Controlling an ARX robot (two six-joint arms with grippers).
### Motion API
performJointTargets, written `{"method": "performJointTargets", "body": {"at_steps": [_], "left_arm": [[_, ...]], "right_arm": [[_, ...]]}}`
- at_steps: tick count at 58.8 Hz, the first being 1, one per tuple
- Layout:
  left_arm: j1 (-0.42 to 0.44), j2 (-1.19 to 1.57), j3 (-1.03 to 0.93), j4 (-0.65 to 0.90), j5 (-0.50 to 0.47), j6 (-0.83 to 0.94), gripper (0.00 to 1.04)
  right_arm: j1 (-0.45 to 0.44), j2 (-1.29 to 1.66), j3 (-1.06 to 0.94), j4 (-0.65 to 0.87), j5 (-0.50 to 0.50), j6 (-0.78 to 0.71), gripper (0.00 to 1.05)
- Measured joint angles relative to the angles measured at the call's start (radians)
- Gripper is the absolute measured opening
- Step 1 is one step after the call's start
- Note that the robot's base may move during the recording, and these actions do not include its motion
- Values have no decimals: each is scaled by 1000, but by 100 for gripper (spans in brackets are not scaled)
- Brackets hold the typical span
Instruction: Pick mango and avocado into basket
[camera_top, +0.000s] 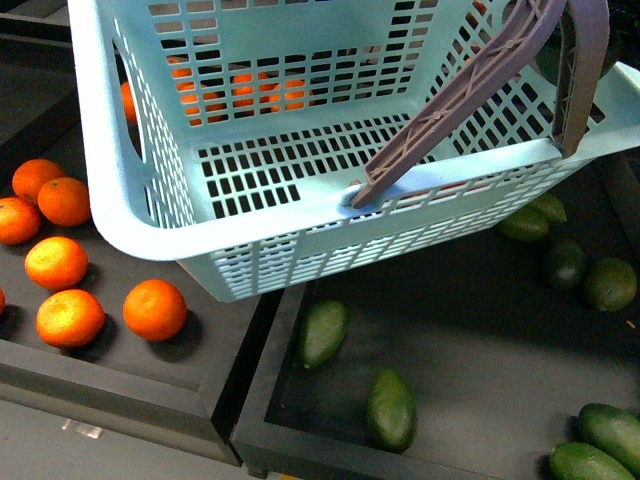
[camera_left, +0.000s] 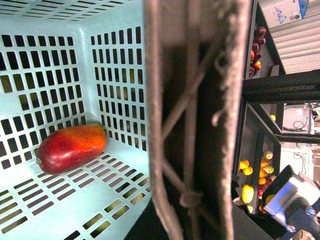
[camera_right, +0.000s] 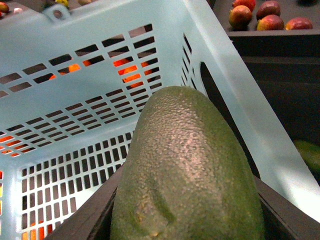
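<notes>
Front view: pale teal basket (camera_top: 250, 222) tilted above two dark trays (camera_top: 250, 400), its brown handles (camera_top: 460, 100) slanting up toward the far right corner. Oranges (camera_top: 155, 308) on the tray left of the basket, more seen through its slotted far wall. Loose avocados (camera_top: 322, 333) on the tray below and right of the basket. No gripper in sight here.

Left wrist view: close against one basket handle, ribbed and bound with a thin tie, filling the middle. Left gripper's fingers not made out around it; whether spread or clamped cannot be told. Red-orange mango (camera_left: 71, 148) lying on its side on the basket floor, touching the slotted wall.

Right wrist view: right gripper (camera_right: 185, 200) closed on the avocado (camera_right: 187, 165), dark fingers (camera_right: 87, 222) pressed against both its flanks. Avocado above the open basket, inside the line of the rim, clear of floor and walls. Red mangoes (camera_right: 260, 15) in a bin beyond the basket's far rim.
</notes>
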Motion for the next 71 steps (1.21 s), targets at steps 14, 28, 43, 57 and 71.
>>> {"method": "performJointTargets", "body": {"at_steps": [14,28,43,57,71], "left_arm": [[0,0,0,0,0,3,6],[0,1,0,0,-3,1,6],[0,1,0,0,2,0,6],[0,1,0,0,-1,0,6],[0,1,0,0,1,-1,6]], "right_arm": [[-76,-82,-42,-15,-8,47,99],[-211,-423,-200,-173,-2,49,97],[-173,-682,-508,199,87,-192,57],[-157,-809,-652,201,92,-222,13],[-157,-934,-732,154,91,-229,2]]}}
